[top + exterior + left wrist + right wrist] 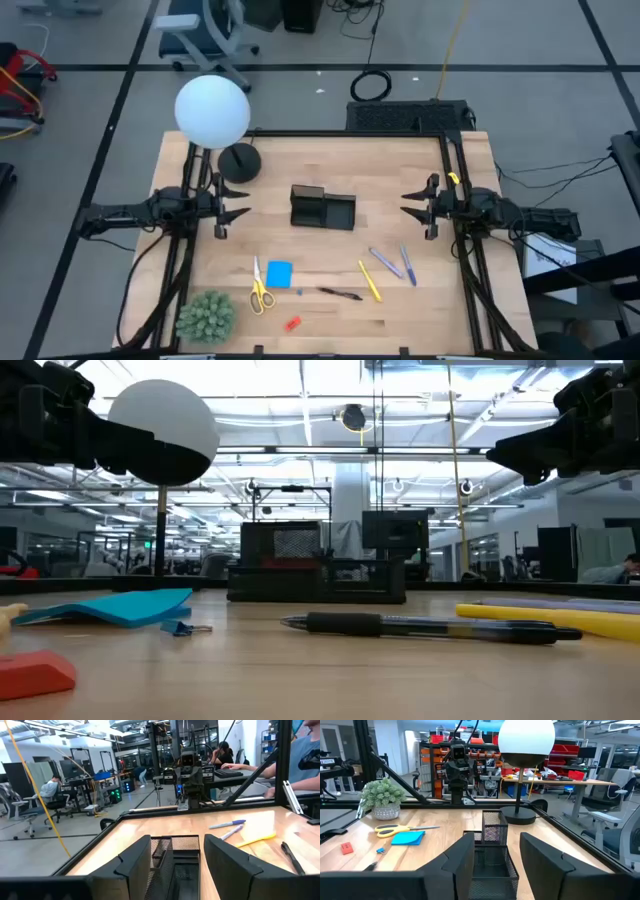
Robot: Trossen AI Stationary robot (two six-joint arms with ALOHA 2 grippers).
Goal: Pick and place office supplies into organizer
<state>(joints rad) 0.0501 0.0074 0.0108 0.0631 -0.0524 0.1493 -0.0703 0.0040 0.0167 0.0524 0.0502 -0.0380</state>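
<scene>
A large workshop with desks, chairs and metal frames lies beyond the wooden surface (330, 290), and people sit at workstations in the background of the left wrist view. The black mesh organizer (322, 208) stands near the middle of the surface, its taller section toward the left arm's side and its lower tray toward the right arm's. A round-based lamp (213, 112) with a white globe stands behind it toward the left, and a green spiky plant (206, 316) sits at the front left corner.

The supplies all lie on the front half of the surface, apart from the organizer. The yellow-handled scissors (259, 289) rest just beside the blue note pad (279, 274); a tiny red piece (292, 323) lies in front of them. A black pen (340, 293) lies near the middle, with a yellow pen (370, 281) next to it and two bluish-purple pens (385, 262) further toward the right arm.

The left gripper (236, 201) hovers at the left side of the surface, pointing at the organizer, its fingers (134, 865) spread apart with nothing between them. The right gripper (413, 207) faces it from the opposite side, fingers (461, 862) likewise parted and holding nothing. Both are well clear of the supplies.
</scene>
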